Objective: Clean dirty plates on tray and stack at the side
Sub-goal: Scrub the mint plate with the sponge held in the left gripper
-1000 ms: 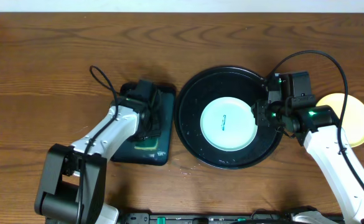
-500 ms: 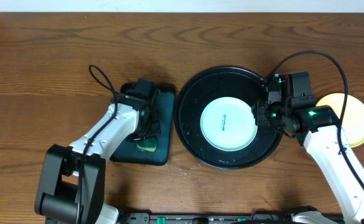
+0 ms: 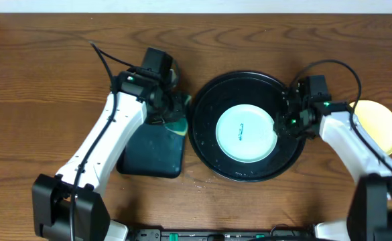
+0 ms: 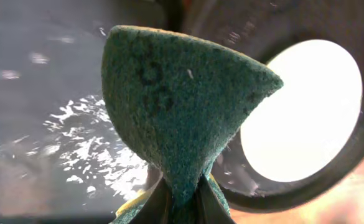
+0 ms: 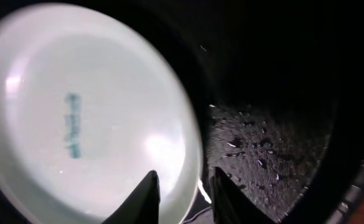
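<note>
Our left pincer (image 3: 175, 112) is clamped shut on a sponge (image 3: 177, 119), and in the left wrist view the left pincer (image 4: 182, 194) pinches the sponge (image 4: 175, 106) at its lower end, so its green scouring face stands up wide above the fingers. The sponge hangs over the far right corner of the small dark tray (image 3: 149, 155), just left of the big round black tray (image 3: 206, 100). One pale plate (image 3: 246, 132) lies flat in the middle of the black tray with a short teal smear (image 3: 244, 131) on it. Our right pincer (image 3: 287, 124) sits at the right edge of that plate. In the right wrist view the right pincer (image 5: 183, 190) straddles the rim of the plate (image 5: 76, 74), one finger over the plate and one over the wet black tray (image 5: 275, 124); we cannot tell whether the fingers truly press on the rim. The smear (image 5: 73, 124) shows clearly here. A yellow plate (image 3: 382, 126) rests on the bare wooden table (image 3: 48, 60) right of the black tray, partly hidden by our right arm
</note>
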{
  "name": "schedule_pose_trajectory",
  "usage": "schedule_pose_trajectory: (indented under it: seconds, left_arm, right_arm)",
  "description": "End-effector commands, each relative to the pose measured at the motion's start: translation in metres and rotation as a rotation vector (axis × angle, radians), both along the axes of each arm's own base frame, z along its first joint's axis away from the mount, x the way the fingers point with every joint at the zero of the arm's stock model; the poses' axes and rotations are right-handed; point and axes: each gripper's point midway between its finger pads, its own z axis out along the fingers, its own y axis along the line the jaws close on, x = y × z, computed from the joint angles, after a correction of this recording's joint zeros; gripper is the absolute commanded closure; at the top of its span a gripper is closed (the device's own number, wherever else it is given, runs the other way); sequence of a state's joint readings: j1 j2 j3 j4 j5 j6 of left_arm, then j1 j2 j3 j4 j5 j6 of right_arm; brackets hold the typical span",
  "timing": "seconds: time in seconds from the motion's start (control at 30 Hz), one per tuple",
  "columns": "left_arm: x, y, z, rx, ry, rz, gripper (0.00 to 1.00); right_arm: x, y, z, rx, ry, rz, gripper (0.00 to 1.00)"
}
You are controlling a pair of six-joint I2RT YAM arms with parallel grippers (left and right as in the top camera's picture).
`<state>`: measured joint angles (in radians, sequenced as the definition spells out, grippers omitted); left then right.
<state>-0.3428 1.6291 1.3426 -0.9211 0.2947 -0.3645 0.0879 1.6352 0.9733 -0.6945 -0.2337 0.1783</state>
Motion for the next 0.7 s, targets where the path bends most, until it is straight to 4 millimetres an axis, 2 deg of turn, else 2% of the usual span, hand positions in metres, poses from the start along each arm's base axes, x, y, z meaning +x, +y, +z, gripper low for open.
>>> schedule_pose_trajectory:
  seconds: [0.0, 0.13, 0.27, 0.5, 0.67]
  left_arm:
    - [-0.004, -0.03, 0.008, -0.061, -0.024, -0.085, 0.93]
    - [-0.005, -0.063, 0.004, -0.086, -0.05, -0.132, 0.92]
    - [-0.004, -0.093, -0.004, -0.116, -0.065, -0.15, 0.93]
    - [-0.009, -0.133, -0.036, -0.138, -0.012, -0.134, 0.92]
    - [-0.015, -0.171, -0.058, -0.197, 0.011, -0.17, 0.93]
  right_arm:
    - [-0.003, 0.001, -0.016, 0.081, 0.068, -0.018, 0.73]
    - [-0.008, 0.009, -0.035, 0.151, 0.13, 0.012, 0.75]
    - [-0.008, 0.01, -0.047, 0.142, 0.15, 0.014, 0.99]
    - [-0.001, 0.0, -0.044, 0.087, 0.118, -0.022, 0.99]
    - [0.0, -0.001, -0.041, 0.082, 0.108, -0.022, 0.99]
